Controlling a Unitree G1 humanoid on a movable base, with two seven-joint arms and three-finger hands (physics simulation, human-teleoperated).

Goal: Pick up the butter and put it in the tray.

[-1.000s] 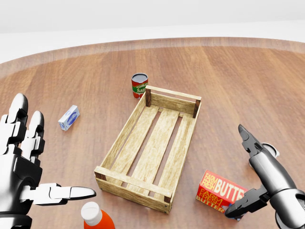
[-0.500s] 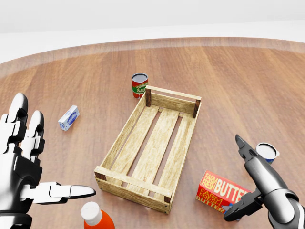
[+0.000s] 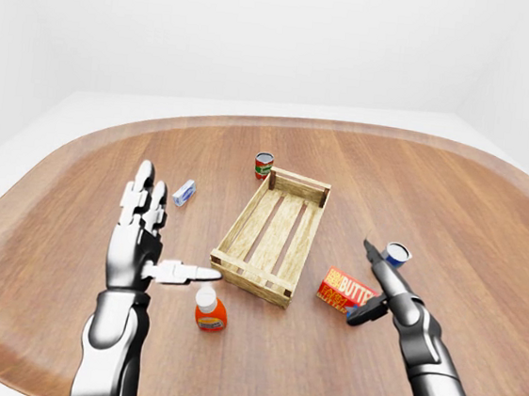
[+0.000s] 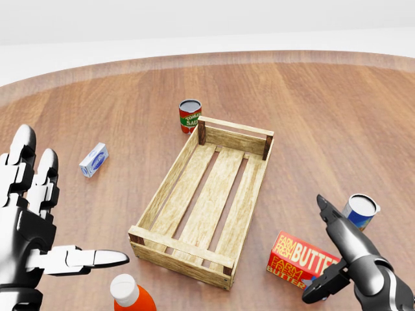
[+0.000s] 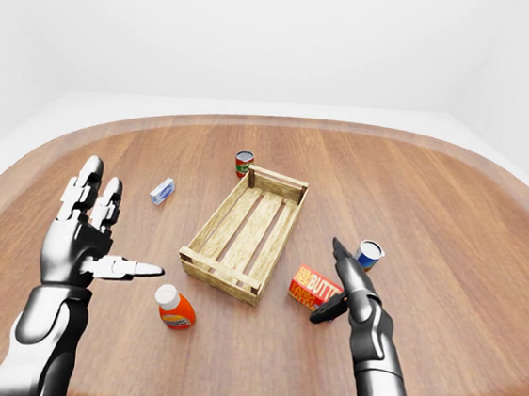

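The butter (image 4: 295,258) is a red and orange box lying flat on the wooden table, just right of the tray's near corner in the head view. The tray (image 4: 165,186) is an empty slatted wooden crate at the middle of the view. My right hand (image 4: 326,256) is open at the butter's right end, its long fingers (image 4: 337,227) stretched out above the box and its thumb low beside it. I cannot tell whether it touches the box. My left hand (image 4: 55,217) is open at the left edge, palm spread and thumb pointing right, holding nothing.
A red tomato can (image 4: 189,116) stands just past the tray's far left corner. A small blue and white carton (image 4: 94,159) lies left of the tray. An orange bottle with a white cap (image 4: 130,295) stands at the bottom edge. A blue cup (image 4: 360,211) stands right of the butter.
My right hand has dropped lower and slightly left towards the butter's right end, uncovering the blue cup behind it. The left hand has barely shifted.
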